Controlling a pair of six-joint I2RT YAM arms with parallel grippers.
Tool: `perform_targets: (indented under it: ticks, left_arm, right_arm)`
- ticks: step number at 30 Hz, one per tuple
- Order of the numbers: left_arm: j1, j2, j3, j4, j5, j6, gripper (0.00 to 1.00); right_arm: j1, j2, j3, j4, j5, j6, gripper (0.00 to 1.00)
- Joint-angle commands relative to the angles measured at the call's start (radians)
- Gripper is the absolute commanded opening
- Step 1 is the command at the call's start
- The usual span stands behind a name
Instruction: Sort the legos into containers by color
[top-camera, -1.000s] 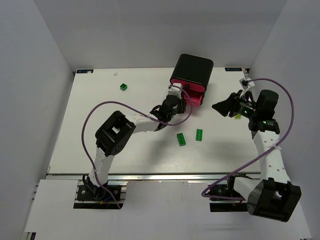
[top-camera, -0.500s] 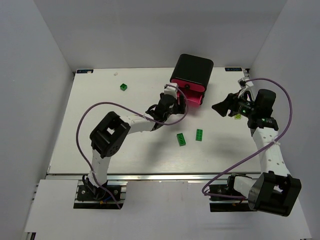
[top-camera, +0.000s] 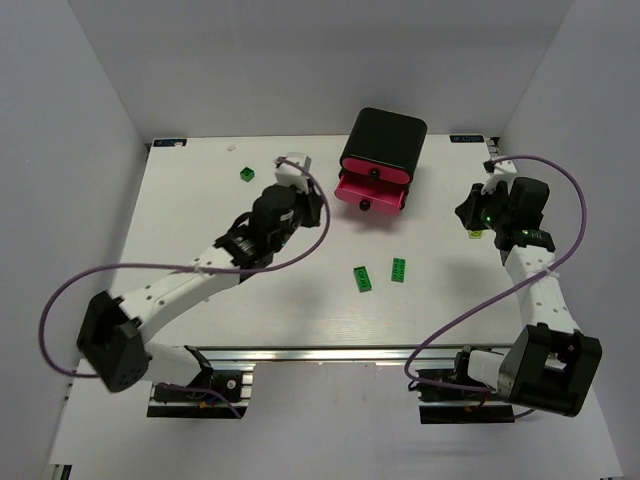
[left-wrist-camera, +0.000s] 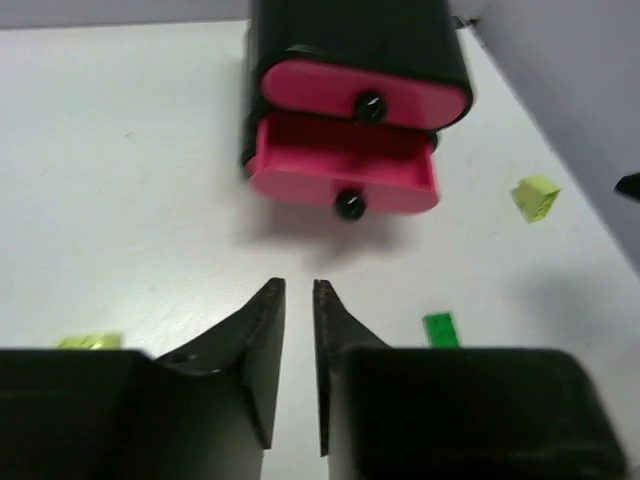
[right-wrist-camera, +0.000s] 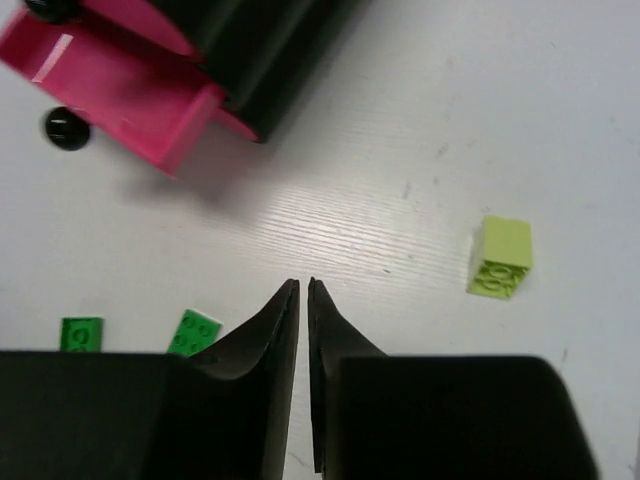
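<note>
Two flat green legos (top-camera: 362, 279) lie untouched in the middle of the bench (top-camera: 180, 205). The left jaws are slightly open and the right jaws clenched, both empty, the right ones near the lime block (right-wrist-camera: 500, 258) at the right edge, probably lining up a pick. At the far edge, one pink drawer (top-camera: 372, 193) stands open to receive bricks.

Cabinet (top-camera: 390, 135) glossy black; drawers (left-wrist-camera: 345, 190) magenta-pink, knobs (left-wrist-camera: 349, 205) black. Flat bricks (top-camera: 362, 279) and cube (top-camera: 247, 174) green; block (right-wrist-camera: 501, 257) lime-yellow. Table (top-camera: 180, 200) white.

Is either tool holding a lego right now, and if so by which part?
Nothing is held. The left tool is slightly open and the right tool is closed, both with nothing gripped.
</note>
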Motion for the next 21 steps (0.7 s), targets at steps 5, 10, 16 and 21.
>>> perform_targets:
  ticks: [5,10,16,21]
  left_arm:
    - [0.010,-0.272,-0.143,-0.376,-0.165,0.152,0.67]
    - [0.010,-0.372,-0.189,-0.377,-0.245,0.221,0.84]
    - [0.010,-0.411,-0.188,-0.386,-0.194,0.223,0.85]
    - [0.010,-0.409,-0.182,-0.391,-0.168,0.223,0.85]
  right_arm:
    - [-0.039,0.158,0.127,-0.095,0.168,-0.071,0.51]
    - [-0.041,0.356,0.222,-0.193,0.243,-0.145,0.72]
    - [-0.038,0.508,0.355,-0.227,0.364,-0.200,0.75]
    - [-0.035,0.597,0.423,-0.250,0.416,-0.214,0.74]
